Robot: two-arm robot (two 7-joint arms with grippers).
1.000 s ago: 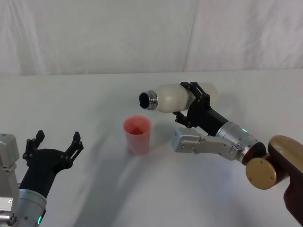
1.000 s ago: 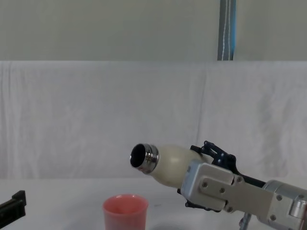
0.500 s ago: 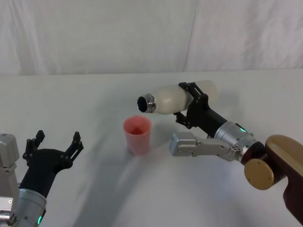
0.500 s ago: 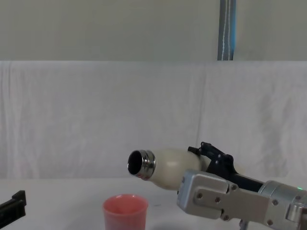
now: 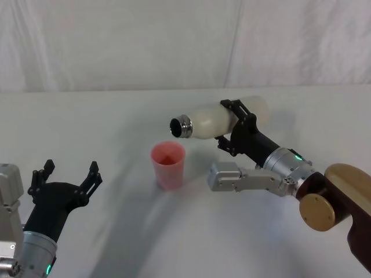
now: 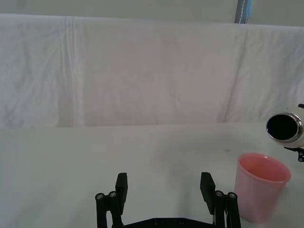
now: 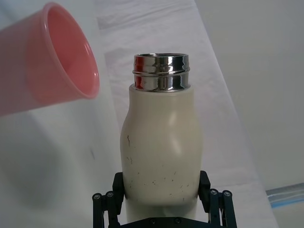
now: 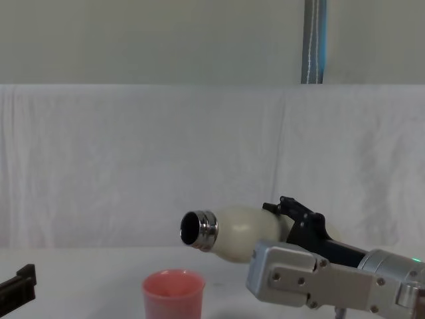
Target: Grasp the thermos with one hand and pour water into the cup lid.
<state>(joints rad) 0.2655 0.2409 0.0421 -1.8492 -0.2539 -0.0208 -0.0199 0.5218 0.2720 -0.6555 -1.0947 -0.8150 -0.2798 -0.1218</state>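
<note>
Thermos [image 5: 214, 119], a tall cream-white matte bottle with rounded shoulders and a narrow shiny steel threaded neck, hangs in the air lying almost on its side, its open mouth turned toward the robot's left and tipped slightly downward. In the chest view the thermos [image 8: 236, 232] has its steel mouth above and a little to the right of the cup lid [image 8: 172, 294], clear of the rim and not touching it. The right gripper [image 5: 239, 128] has its black jaws clenched around the wide body of the bottle, behind the shoulders; the right wrist view shows the thermos [image 7: 160, 142] held between the two finger sets at either side of its lower body, with small dark specks on the cream surface.

The cup lid [image 5: 168, 165], a small salmon-pink plastic cup with a round rim and a slight taper, stands upright on the white-covered bench [image 5: 116, 116], just below and to the left of the bottle's mouth. From the left wrist view the cup lid [image 6: 262, 186] stands beside the dark round opening of the thermos [image 6: 284, 127], which sits higher.

The left gripper [image 5: 65, 179] rests low at the near left of the bench, well apart from the cup, its black jaws released and spread wide with nothing between them
</note>
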